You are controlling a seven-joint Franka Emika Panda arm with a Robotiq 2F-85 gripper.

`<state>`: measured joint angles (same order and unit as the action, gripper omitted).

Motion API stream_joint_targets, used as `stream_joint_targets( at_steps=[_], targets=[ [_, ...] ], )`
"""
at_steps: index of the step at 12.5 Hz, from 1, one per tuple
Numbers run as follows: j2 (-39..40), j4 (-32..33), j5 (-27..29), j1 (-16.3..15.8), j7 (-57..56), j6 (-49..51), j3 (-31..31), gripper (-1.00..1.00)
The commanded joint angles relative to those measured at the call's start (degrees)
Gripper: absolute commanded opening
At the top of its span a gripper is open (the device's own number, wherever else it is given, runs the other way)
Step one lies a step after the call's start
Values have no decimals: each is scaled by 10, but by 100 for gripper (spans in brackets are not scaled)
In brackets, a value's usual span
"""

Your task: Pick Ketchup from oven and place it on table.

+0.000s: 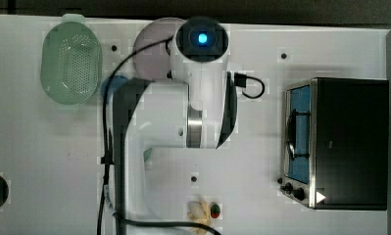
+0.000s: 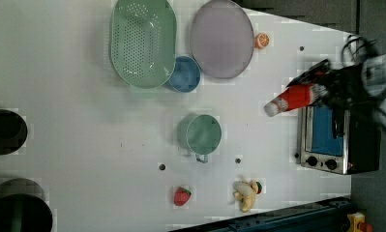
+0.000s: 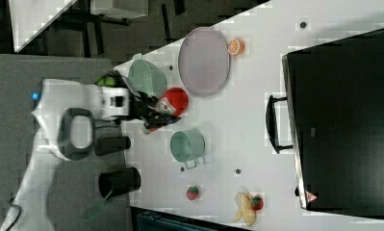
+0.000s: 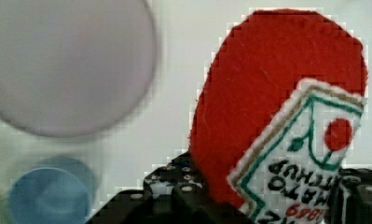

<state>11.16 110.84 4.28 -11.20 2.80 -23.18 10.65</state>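
One bottle matters here: the ketchup (image 2: pixel 293 99) sits clamped in the gripper (image 2: pixel 326 88), carried in the air, clear of the oven (image 2: pixel 336 140) and not yet resting on the table (image 2: pixel 84 159). We judge the grip is taken near the base so the white cap end leads and can come down first or be laid flat.

In the left view the bottle lies tilted at right of frame, cap pointing toward the frame's centre, just above the oven's upper-left corner. The oven door looks shut, blue glass facing left. We reckon the pick is done and only the set-down remains.

Diffs btwn views:
- Left view gives the whole bottle, cap incl., plus clutter left of it: green mug (image 2: pixel 200 134), blue bowl (image 2: pixel 183 74), purple plate (image 2: pixel 221 38).
- Right view shows the bottle (image 3: pixel 172 103) slantwise at centre-left of frame, its middle hidden; it does show the black fingers pinching it from the arm side.
- Wrist view shows the label (image 4: pixel 309 154) close up and fingers (image 4: pixel 183 191) below, w/ plate and bowl blurred behind.
- Top view shows the arm (image 1: pixel 203 83) at upper centre of frame covering the load.

Free table between mug and oven looks a fair drop spot.
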Motion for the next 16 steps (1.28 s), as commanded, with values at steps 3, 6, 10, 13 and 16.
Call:
stream_joint_targets(
  at_steps=[3, 6, 10, 13, 16],
  targets=[
    [-8, 115, -2, 25, 6, -123, 13, 27],
    [8, 173, -2, 25, 6, -206, 13, 27],
    [48, 195, -2, 25, 6, -279, 13, 54],
    [48, 183, -1, 24, 17, -285, 11, 100],
    [-12, 162, -1, 22, 17, -266, 11, 100]
  ],
)
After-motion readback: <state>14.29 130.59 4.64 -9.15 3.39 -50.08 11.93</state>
